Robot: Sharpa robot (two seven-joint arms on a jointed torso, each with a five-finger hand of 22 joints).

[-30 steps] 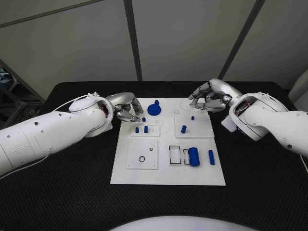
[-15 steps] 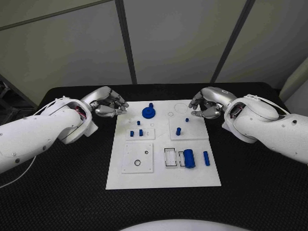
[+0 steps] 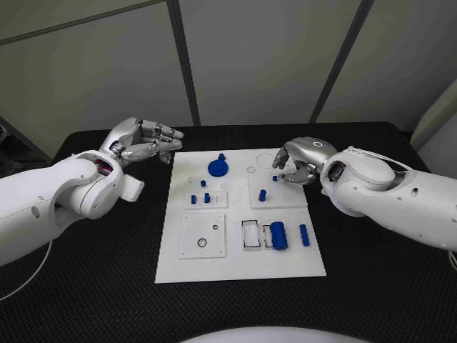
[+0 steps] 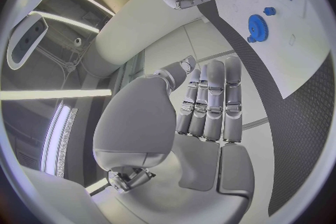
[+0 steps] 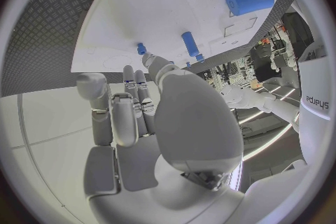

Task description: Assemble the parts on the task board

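the left hand (image 3: pixel 146 143) is raised over the black table (image 3: pixel 393 271) just off the far left corner of the task board (image 3: pixel 239 264), clear of the plate. its fingers (image 4: pixel 210 103) lie straight and close together in the left wrist view, nothing between them and the palm, so the hand is empty and only part open.

the right hand (image 3: pixel 300 161) sits over the far right panel of the task board, its fingers bent downward over the plate. in the right wrist view the fingers (image 5: pixel 133 106) are loosely curled with gaps between them and no part in their grasp; the hand holds nothing. a small blue peg (image 3: pixel 276 178) stands just beside its fingertips; whether they touch cannot be told.

on the board, a blue gear (image 3: pixel 219 168) sits near the far edge, between the two hands. nearer the middle, a few short blue pegs (image 3: pixel 201 198) stand on the left side and another blue peg (image 3: pixel 261 194) stands on the right side. toward the near right, a blue cylinder (image 3: pixel 279 235) lies on its side beside a slim blue bar (image 3: pixel 303 235). a small black ring (image 3: pixel 202 243) lies on the near left panel.
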